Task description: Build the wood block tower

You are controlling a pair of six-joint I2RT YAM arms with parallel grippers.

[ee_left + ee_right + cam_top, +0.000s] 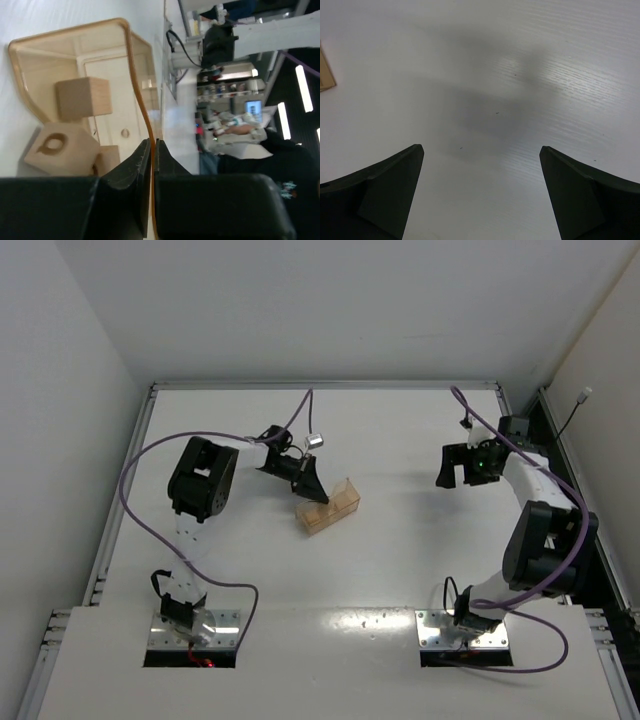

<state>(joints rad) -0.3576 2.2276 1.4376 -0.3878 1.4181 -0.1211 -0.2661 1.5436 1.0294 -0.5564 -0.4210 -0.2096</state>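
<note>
**Item 1, left claw** [151, 150]. I am seeing it pinched narrow on one wall of the clear bin [131, 65], with the rim running up between its jaws.

**Item 2, wood blocks** [82, 97]. They are lying loose inside the bin. At least three are showing, and one marked block [59, 149] is sitting tilted against its neighbours. No tower is standing anywhere in view.

**Item 3, right claw** [480, 148]. It is spread wide, holding nothing, and hanging over the bare surface [530, 75], well apart from the bin.

**Item 4, hazards, as I am judging them:**
- The left claw is gripping only a thin, smooth wall, so the bin may be liable to twist or slip free if I lift or tip it.
- A quick tip risks sending the cubes tumbling and scattering, some perhaps out of easy reach.
- The tilted cube may be wedging the others, so they could drop out in a clump.
- With the right claw this far off, nothing is steadying the bin.
</note>
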